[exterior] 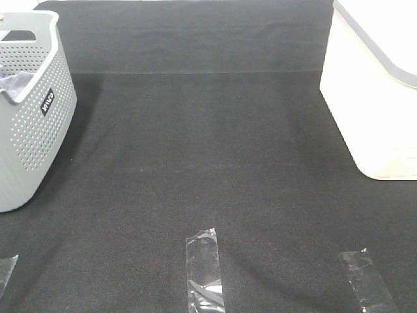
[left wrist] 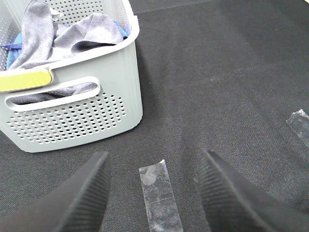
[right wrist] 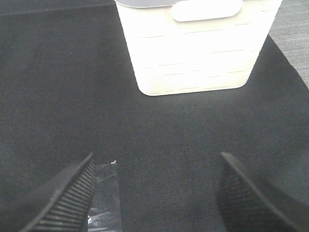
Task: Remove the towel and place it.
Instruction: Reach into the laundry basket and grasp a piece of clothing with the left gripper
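The grey-lavender towel point(left wrist: 72, 36) lies crumpled inside the grey perforated basket point(left wrist: 77, 113), partly draped over a bright blue cloth point(left wrist: 14, 41). In the exterior high view only a corner of the towel point(exterior: 14, 83) shows in the basket point(exterior: 32, 130) at the far left. My left gripper point(left wrist: 154, 193) is open and empty, high over the black mat, a short way in front of the basket. My right gripper point(right wrist: 157, 193) is open and empty, facing the white bin point(right wrist: 198, 48). Neither gripper shows in the exterior high view.
A white bin point(exterior: 374, 91) stands at the right edge of the black mat point(exterior: 208, 163). Clear tape strips lie on the mat near the front: one in the middle point(exterior: 204, 270), one at the right point(exterior: 366, 280). A yellow pad point(left wrist: 24, 79) sits on the basket's rim.
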